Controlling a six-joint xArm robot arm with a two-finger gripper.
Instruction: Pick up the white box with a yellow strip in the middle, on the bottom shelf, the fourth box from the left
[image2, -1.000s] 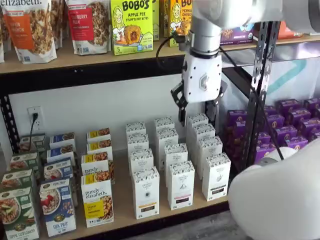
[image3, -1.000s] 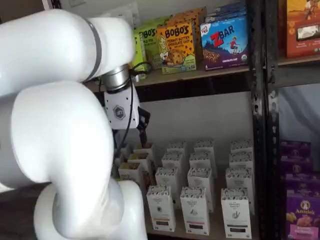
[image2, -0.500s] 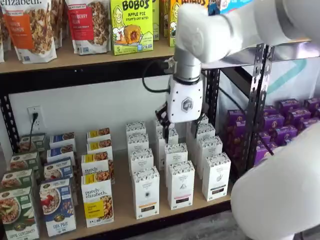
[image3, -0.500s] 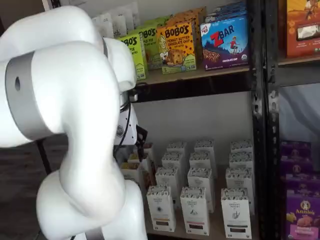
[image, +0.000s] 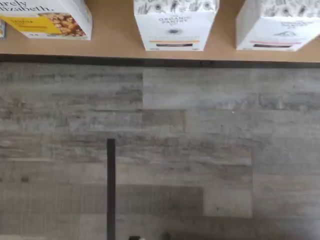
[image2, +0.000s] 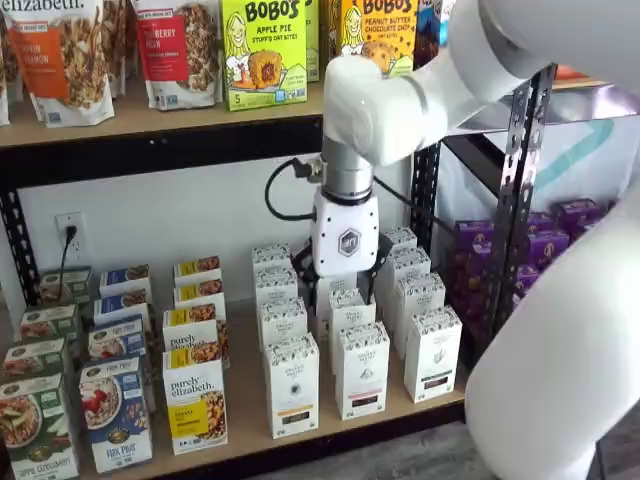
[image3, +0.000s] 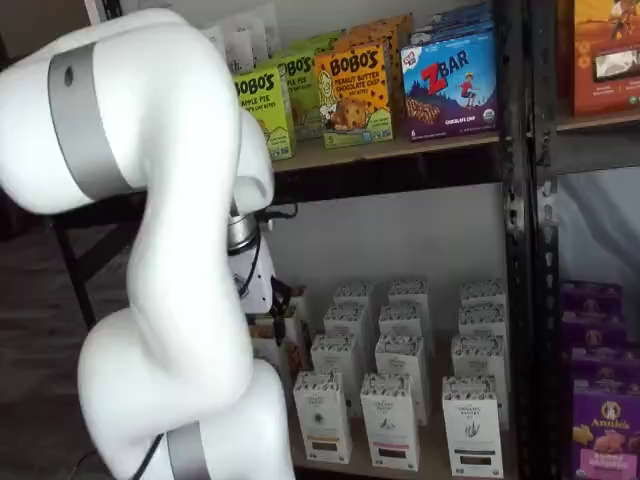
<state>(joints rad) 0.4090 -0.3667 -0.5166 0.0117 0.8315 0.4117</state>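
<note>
While the wrist view cuts the white box (image: 176, 25) off at its top, I see it on the bottom shelf (image: 115, 42). In a shelf view, the gripper (image2: 336, 287) looks spread; fingertips hidden.

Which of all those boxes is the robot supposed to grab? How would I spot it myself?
Look at the bottom shelf, the pale board with the black front rail. Right of the purely elizabeth box stand rows of tall narrow cartons. The white box is the front one nearest it, with a speckled top, a small yellowish strip and a black label.
</note>
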